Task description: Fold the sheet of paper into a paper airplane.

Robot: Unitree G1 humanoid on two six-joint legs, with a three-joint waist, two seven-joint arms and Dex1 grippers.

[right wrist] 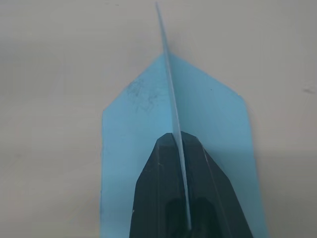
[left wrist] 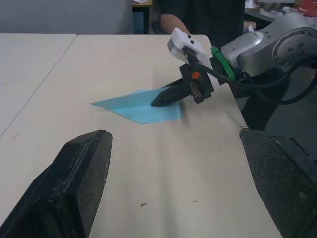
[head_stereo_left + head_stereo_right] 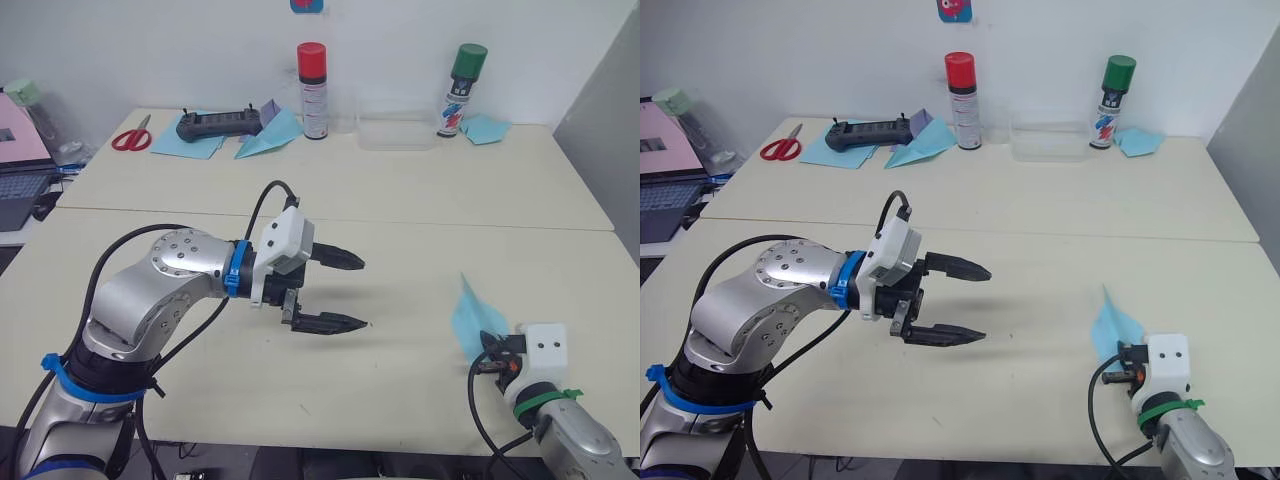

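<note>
Both head eyes look forward and down over the long beige table [image 3: 420,210] to its far edge. The left wrist camera faces across toward the table's right edge. The right wrist camera sits close above the folded light-blue paper wedge [image 1: 208,119], shared by all views.

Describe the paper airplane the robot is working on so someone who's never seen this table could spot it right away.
On the near cream table, look at its front right corner, where the right hand pinches a small light-blue paper airplane. Unlike the bigger blue dart lying flat by the red-capped spray can at the back, this one is held, its point toward the back.
</note>
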